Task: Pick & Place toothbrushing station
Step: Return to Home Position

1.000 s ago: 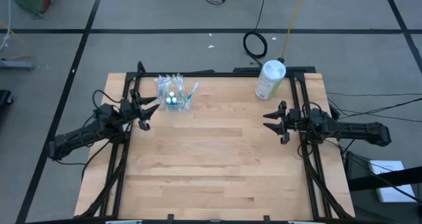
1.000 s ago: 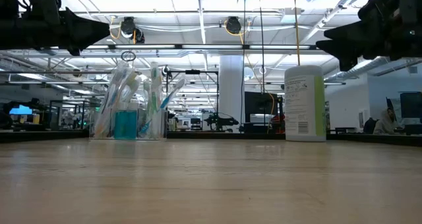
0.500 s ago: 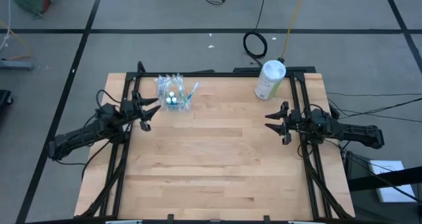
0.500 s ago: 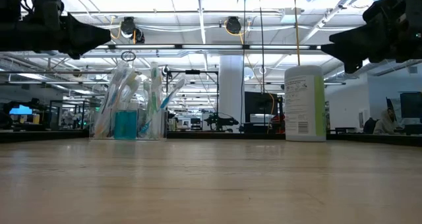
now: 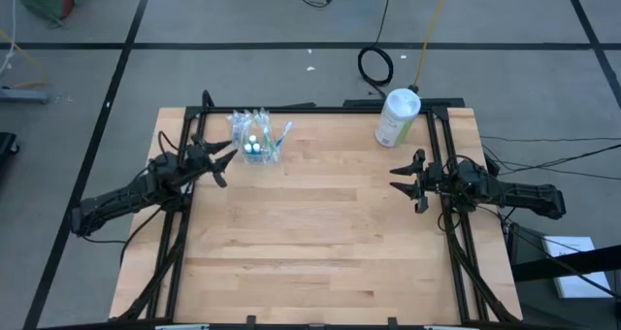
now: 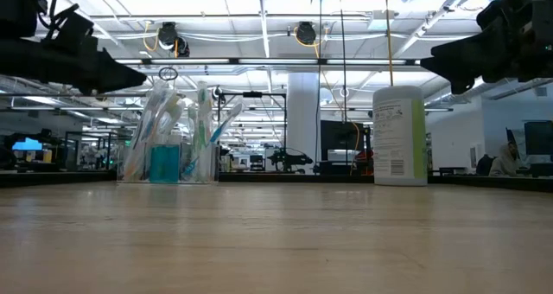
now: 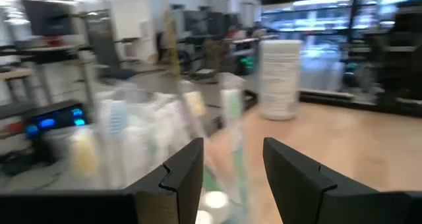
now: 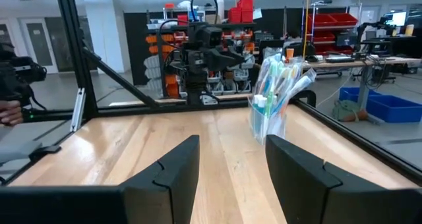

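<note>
The toothbrushing station (image 5: 254,139), a clear cup of pale toothbrushes and blue tubes, stands on its base at the table's far left; it also shows in the low view (image 6: 173,138), the right wrist view (image 8: 275,92) and, blurred and close, the left wrist view (image 7: 165,145). My left gripper (image 5: 225,165) is open, above the table just left of and nearer than the cup, pointing at it. My right gripper (image 5: 403,181) is open and empty above the table's right side.
A white canister with a green label (image 5: 396,117) stands at the table's far right, also in the low view (image 6: 399,136). Black frame rails (image 5: 184,136) run along the table's left and right edges. Bare wood lies between the arms.
My left gripper has moved toward the cup and come lower, still open. My right gripper has drawn back slightly toward the table's right edge early on, then held still. The cup has not moved.
</note>
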Robot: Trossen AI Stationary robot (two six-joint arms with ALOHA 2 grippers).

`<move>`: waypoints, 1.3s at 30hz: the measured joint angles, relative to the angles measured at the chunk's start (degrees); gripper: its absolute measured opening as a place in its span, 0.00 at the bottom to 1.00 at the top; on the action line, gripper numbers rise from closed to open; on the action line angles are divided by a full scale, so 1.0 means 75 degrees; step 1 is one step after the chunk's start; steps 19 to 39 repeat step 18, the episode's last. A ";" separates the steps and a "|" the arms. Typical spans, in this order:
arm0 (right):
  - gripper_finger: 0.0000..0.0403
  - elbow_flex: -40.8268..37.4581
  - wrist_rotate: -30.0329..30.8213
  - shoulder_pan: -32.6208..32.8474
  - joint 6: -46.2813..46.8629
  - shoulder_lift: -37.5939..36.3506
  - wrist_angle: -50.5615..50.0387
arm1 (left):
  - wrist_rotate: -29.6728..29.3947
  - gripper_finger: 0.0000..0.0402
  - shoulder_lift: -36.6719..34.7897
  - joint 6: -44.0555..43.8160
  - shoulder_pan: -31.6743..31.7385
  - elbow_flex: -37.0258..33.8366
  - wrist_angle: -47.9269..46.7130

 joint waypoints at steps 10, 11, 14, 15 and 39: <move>0.42 -0.0006 -0.0003 0.0000 -0.0195 0.0000 0.0000 | -0.0563 0.41 -0.0002 0.0178 0.0000 0.0012 0.0017; 0.42 -0.0006 -0.0003 0.0000 -0.0195 0.0000 0.0000 | -0.0565 0.41 -0.0002 0.0138 0.0000 0.0012 0.0017; 0.42 -0.0006 -0.0003 0.0000 -0.0275 0.0000 0.0000 | -0.0580 0.41 -0.0002 0.0084 0.0000 0.0012 0.0017; 0.42 -0.0006 -0.0003 0.0000 -0.0339 0.0000 0.0000 | -0.0582 0.41 -0.0002 0.0091 0.0000 0.0012 0.0017; 0.42 -0.0006 -0.0003 0.0000 -0.0367 0.0000 0.0000 | -0.0583 0.41 -0.0002 0.0119 0.0000 0.0012 0.0017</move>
